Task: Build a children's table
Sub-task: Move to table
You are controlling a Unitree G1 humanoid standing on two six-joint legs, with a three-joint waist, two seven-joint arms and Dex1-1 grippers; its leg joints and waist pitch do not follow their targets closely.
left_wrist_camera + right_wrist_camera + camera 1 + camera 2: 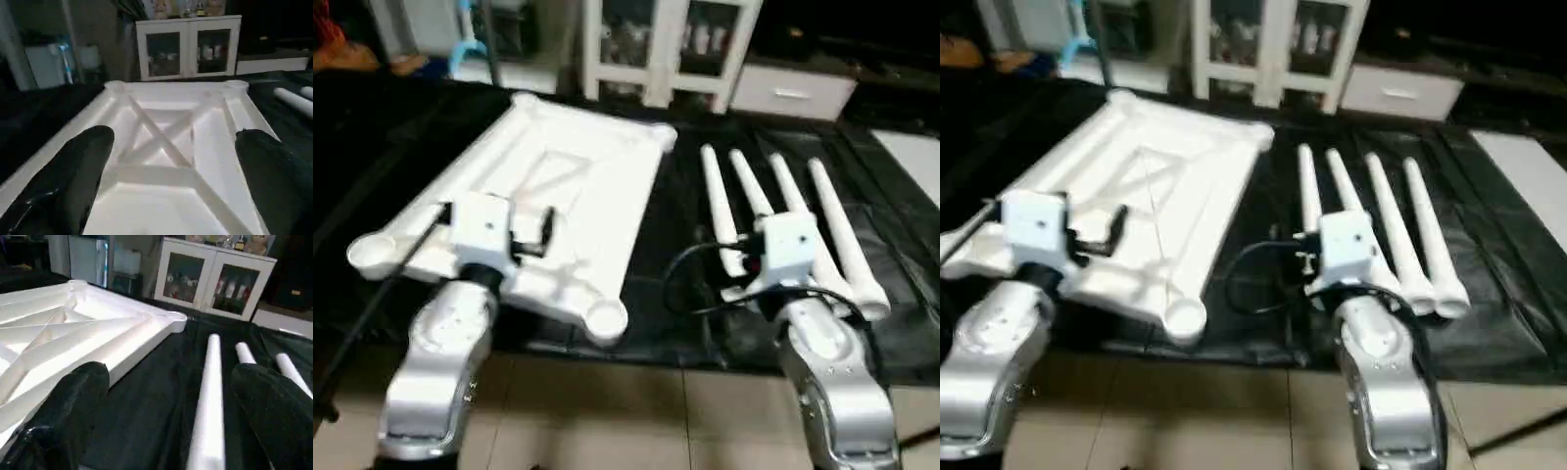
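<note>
Four white table legs [773, 211] lie side by side on a black mat [901, 245], their thin ends pointing toward a white cabinet [656, 49] at the back and their thick ends near the mat's front edge. Just to their left, on the same mat, the white tabletop [587, 186] rests upside down, its X-shaped ribs facing up and a round socket [607, 318] at each corner. The tabletop and the legs lie near each other without touching.

The left gripper [171, 171] hangs over the near part of the tabletop's underside, its two black fingers [73, 171] spread wide with nothing between them but the ribbed plastic below. The right gripper [166, 416] hovers over the thick ends of the legs, its fingers [274, 411] equally far apart and empty; seen from its wrist, the innermost leg runs up between them, and the tabletop's edge lies off to one side. Silver forearms [440, 372] reach in from the near side over a pale tiled floor [636, 421], and black cables [695, 279] loop beside the right wrist.
</note>
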